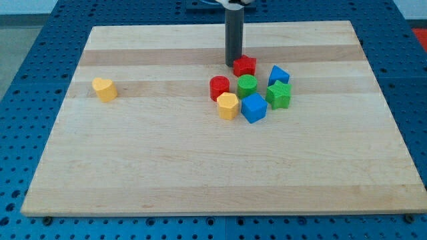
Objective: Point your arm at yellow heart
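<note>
Camera view shows our wooden board [200,173], then the block cluster at centre-right, where my tip [233,63] touches the red star block [245,65]. We carry no pincer, only the rod. The yellow heart [104,89] sits alone, well apart at the view's left; we should sweep leftward above the cluster, disturbing nothing.

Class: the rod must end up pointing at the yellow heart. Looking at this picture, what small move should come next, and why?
Probably slide my tip toward the view's left and slightly down. It now stands just left of the red block atop the cluster, while the yellow heart sits alone far to the left, with no blocks in between.
</note>
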